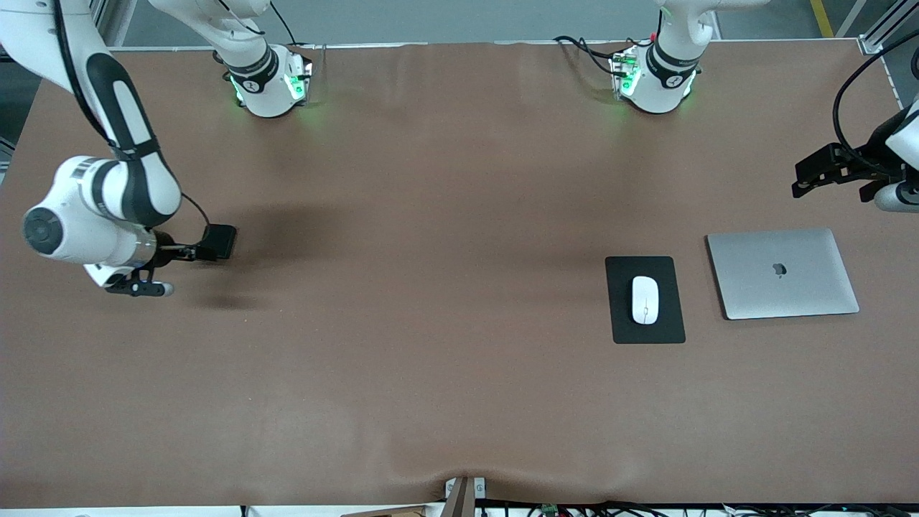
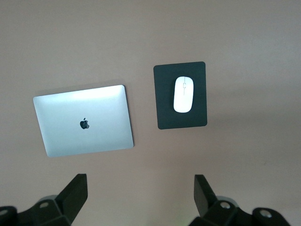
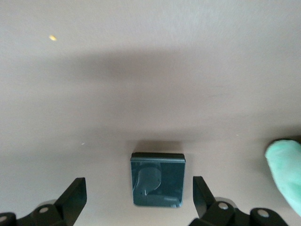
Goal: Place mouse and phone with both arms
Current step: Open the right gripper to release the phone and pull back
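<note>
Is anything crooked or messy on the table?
Nothing looks spilled or broken. The mouse sits straight in the middle of its black mat, beside the closed laptop, which lies a little askew. The phone lies flat at the right arm's end of the table.

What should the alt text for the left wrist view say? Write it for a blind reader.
A white mouse sits on a black mat, beside a closed silver laptop, on a brown table seen from above. The left gripper hangs open and empty over bare table.
</note>
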Action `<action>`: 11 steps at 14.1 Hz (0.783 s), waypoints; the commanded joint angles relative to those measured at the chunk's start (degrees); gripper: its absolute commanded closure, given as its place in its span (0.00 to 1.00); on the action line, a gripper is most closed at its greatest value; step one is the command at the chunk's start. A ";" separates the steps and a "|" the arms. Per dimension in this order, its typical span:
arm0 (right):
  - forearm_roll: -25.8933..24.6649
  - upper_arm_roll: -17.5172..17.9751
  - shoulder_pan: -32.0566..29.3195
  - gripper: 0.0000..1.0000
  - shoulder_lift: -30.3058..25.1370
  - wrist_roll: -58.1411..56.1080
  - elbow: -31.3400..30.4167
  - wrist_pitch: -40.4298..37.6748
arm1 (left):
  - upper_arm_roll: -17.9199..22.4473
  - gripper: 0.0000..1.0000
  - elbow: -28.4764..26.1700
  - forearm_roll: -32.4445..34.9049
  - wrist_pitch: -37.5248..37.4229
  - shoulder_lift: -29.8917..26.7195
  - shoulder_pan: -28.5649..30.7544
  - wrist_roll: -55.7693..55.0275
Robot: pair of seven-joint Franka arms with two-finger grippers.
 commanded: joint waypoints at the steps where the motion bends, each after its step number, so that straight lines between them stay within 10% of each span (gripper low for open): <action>1: 0.16 0.48 -0.60 0.00 0.35 -0.55 7.77 -8.25 | 0.26 0.00 0.23 -0.03 0.35 0.08 0.25 0.89; 11: -0.19 0.48 -0.26 0.00 2.02 -0.03 36.95 -34.88 | 0.17 0.00 -0.03 0.41 0.18 0.35 1.55 0.81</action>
